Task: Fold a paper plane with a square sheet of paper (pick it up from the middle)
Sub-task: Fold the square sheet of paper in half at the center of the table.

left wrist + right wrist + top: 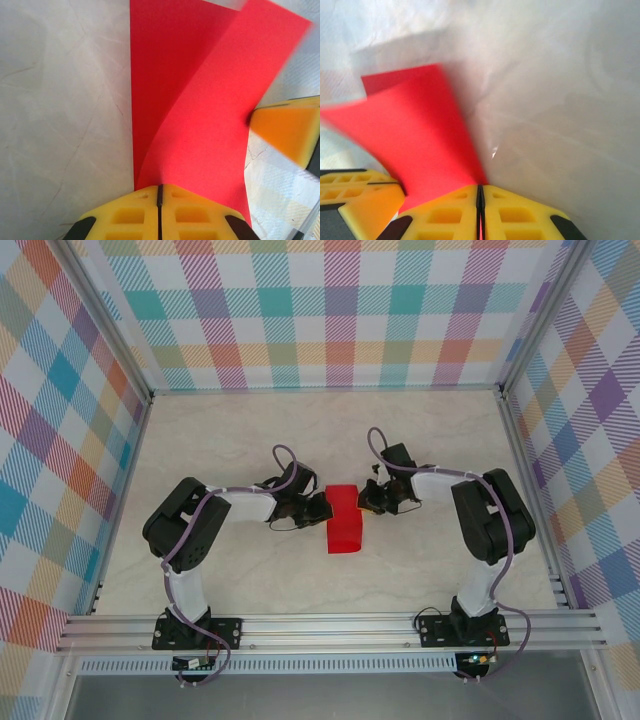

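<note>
Red paper [343, 520] mid-fold, first crease in hand; left gripper [160, 197] and right gripper [480, 200] each pinch it (jaws pressed together). Next, I judge: lay it flat, edges aligned.

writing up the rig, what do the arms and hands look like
The left arm and right arm have white links, bulky black joints and looping purple cables. The left hand and right hand have blocky yellow fingers with recessed pockets and black corners.
</note>
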`<state>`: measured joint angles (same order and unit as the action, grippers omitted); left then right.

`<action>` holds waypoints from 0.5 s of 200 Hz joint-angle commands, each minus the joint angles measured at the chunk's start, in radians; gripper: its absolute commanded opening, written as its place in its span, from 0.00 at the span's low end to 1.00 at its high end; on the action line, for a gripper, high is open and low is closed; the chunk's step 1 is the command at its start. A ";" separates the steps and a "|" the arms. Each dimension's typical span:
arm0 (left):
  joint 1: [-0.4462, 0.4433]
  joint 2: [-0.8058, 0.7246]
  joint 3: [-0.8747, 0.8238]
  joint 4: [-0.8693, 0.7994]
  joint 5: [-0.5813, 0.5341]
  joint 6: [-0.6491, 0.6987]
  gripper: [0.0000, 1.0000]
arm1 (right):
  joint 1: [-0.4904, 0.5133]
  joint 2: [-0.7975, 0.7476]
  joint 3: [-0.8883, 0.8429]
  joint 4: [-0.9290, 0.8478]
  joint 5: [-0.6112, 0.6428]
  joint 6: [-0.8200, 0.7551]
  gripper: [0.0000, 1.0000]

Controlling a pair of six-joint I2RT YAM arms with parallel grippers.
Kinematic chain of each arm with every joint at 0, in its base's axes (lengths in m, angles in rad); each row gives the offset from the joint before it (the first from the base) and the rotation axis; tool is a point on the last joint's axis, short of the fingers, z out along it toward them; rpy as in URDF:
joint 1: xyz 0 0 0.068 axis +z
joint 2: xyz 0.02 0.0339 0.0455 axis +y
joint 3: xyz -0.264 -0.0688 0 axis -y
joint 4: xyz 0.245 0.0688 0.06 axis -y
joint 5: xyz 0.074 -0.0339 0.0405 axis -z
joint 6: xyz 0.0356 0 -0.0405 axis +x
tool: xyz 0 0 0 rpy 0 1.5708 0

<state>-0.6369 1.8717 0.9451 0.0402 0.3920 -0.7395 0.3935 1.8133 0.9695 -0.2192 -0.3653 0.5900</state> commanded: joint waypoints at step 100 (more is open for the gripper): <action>-0.017 0.107 -0.078 -0.204 -0.138 0.022 0.07 | 0.093 0.069 0.149 0.035 -0.024 0.030 0.11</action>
<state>-0.6369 1.8721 0.9451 0.0406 0.3923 -0.7395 0.4927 1.8378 1.0771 -0.1944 -0.3744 0.6163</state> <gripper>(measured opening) 0.071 0.109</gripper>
